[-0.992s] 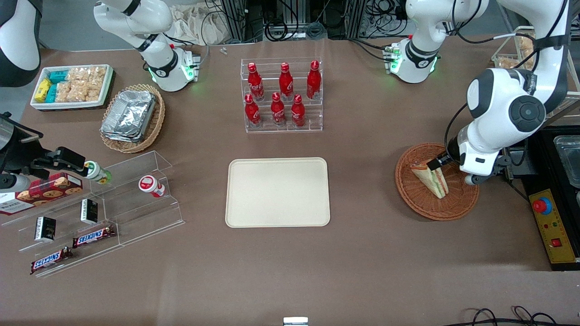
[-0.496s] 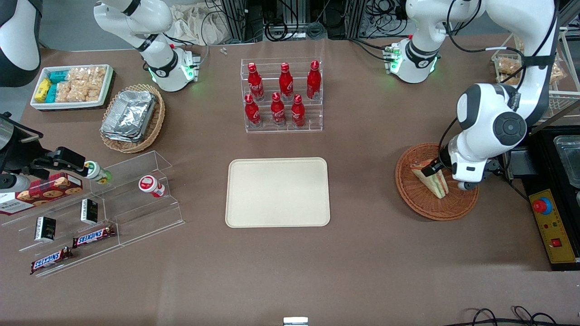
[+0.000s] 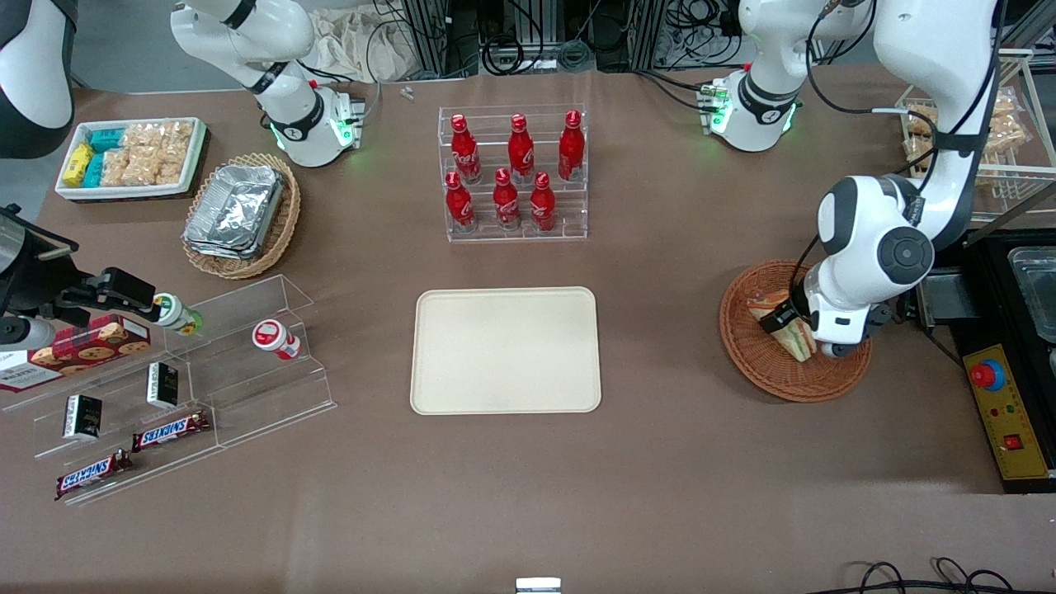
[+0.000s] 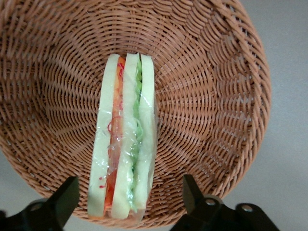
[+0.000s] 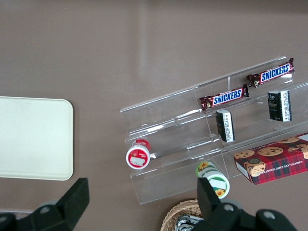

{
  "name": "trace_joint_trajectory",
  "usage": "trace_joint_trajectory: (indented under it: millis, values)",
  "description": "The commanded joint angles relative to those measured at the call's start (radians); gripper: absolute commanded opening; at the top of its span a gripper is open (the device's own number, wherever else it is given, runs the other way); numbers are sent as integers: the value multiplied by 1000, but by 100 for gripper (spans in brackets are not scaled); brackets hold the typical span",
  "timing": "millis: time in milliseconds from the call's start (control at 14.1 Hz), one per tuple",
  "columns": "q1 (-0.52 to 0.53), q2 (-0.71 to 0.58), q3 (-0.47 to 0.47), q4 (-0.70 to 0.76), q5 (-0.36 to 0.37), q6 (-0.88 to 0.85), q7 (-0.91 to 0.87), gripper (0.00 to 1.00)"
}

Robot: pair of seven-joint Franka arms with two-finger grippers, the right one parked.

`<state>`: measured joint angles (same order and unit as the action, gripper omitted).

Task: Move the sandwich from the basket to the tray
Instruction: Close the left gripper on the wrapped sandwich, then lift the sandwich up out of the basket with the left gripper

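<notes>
While tool (image 4: 127, 199) straddles sandwich (image 4: 124, 159), brown table (image 3: 660, 462) bears basket (image 3: 763, 375).

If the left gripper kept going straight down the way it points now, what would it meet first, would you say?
Most likely the sandwich: the left gripper is open, a finger on either side of it in the basket. How far above it hangs is unclear.

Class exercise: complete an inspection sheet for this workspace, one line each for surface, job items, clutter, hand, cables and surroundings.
Surface: brown table, flat.
Job items: plastic-wrapped triangular sandwich lies in the round reddish-brown wicker basket; cream rectangular tray holds nothing.
Clutter: red bottles in a clear rack; foil containers in a tan oval basket; snack bars on a clear stand.
Hand: left arm's hand open, over the basket, fingers straddling the sandwich.
Cables: black bundles at the table's edge.
Surroundings: yellow control box.
</notes>
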<state>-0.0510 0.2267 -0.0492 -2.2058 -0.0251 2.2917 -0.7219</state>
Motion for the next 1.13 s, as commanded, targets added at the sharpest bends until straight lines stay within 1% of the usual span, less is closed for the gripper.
trace_joint_trajectory:
  millis: [0, 71, 142, 283, 354, 425, 567, 638, 709, 850, 992, 1063]
  values:
    - [-1, -12, 3, -31, 8, 32, -24, 78]
    - [-1, -13, 3, -29, 8, 31, -25, 51]
    - [-1, -13, 5, -25, 8, 26, -30, 33]
    - [2, -20, 5, -14, 8, 17, -46, 3]
    - [3, -26, 5, 4, 8, -4, -57, 0]
    - [5, -32, 5, 40, 8, -67, -57, 0]
    - [3, -41, 3, 153, 13, -243, -62, 0]
    - [0, -49, 3, 228, 23, -353, -54, 0]
    - [0, -47, 0, 320, 51, -470, -48, 0]
    - [-1, -44, -1, 481, 54, -642, -38, 0]
    - [0, -47, -1, 599, 45, -740, -4, 0]
    - [0, -44, 0, 650, 37, -762, 7, 0]
